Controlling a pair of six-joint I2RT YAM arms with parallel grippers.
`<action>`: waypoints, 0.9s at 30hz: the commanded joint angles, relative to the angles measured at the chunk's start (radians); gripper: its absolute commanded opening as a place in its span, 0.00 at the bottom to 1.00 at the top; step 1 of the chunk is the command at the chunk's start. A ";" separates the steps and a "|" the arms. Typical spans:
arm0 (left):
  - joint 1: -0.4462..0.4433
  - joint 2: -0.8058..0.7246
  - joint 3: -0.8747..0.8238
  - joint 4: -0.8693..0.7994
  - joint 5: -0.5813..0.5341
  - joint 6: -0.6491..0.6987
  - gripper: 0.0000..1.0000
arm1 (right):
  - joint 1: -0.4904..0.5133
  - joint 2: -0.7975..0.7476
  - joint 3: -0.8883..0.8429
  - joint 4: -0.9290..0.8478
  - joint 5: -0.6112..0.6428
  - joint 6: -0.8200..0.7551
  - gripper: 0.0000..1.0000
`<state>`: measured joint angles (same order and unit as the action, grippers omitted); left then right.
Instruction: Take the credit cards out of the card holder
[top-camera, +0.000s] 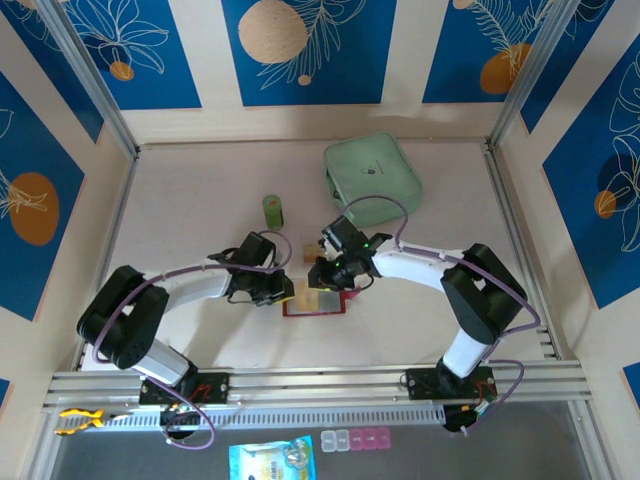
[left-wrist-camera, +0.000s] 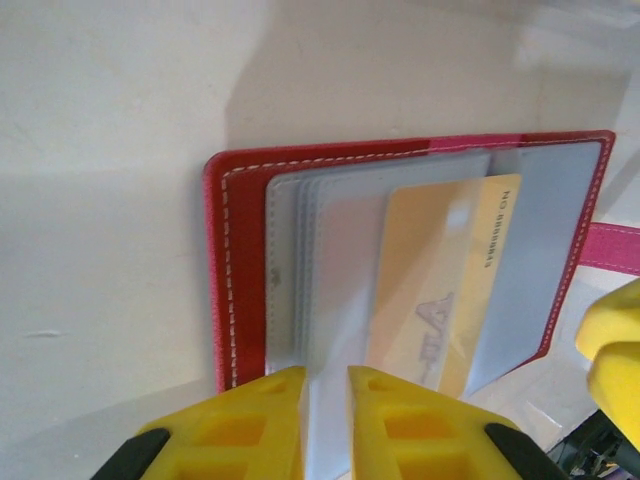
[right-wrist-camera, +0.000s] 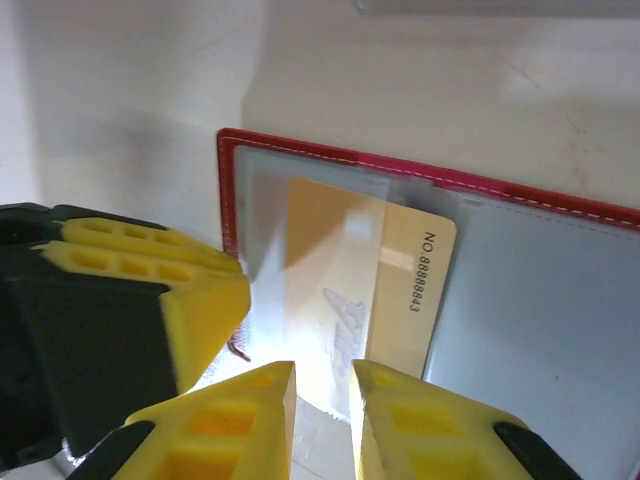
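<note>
The red card holder (top-camera: 318, 304) lies open on the table between both arms. Its grey clear sleeves face up in the left wrist view (left-wrist-camera: 240, 280) and the right wrist view (right-wrist-camera: 540, 310). A tan credit card (left-wrist-camera: 440, 290) sits in a sleeve, its numbered end (right-wrist-camera: 412, 280) poking out. My left gripper (top-camera: 283, 293) (left-wrist-camera: 326, 385) is closing on a sleeve page at the holder's edge. My right gripper (top-camera: 325, 277) (right-wrist-camera: 323, 375) stands narrowly open over the edge of the sleeve that holds the card.
A small tan card-like piece (top-camera: 307, 249) lies just behind the holder. A green cylinder (top-camera: 273, 210) stands further back, and a mint-green zip pouch (top-camera: 372, 172) lies at the back right. The holder's pink tab (left-wrist-camera: 615, 248) sticks out sideways. The two grippers are almost touching.
</note>
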<state>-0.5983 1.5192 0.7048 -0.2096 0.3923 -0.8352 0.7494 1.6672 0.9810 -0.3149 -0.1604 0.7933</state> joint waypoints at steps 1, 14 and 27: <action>0.005 -0.014 0.033 -0.029 0.016 0.015 0.14 | -0.007 -0.020 -0.030 -0.020 0.003 -0.001 0.23; -0.044 0.042 0.048 0.007 0.035 -0.005 0.06 | -0.022 0.012 -0.082 0.036 -0.034 0.033 0.24; -0.048 0.084 0.033 -0.022 -0.004 0.011 0.05 | -0.028 0.062 -0.090 0.058 -0.051 0.036 0.25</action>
<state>-0.6399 1.5799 0.7361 -0.1909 0.4080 -0.8352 0.7261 1.7126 0.9081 -0.2676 -0.1902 0.8162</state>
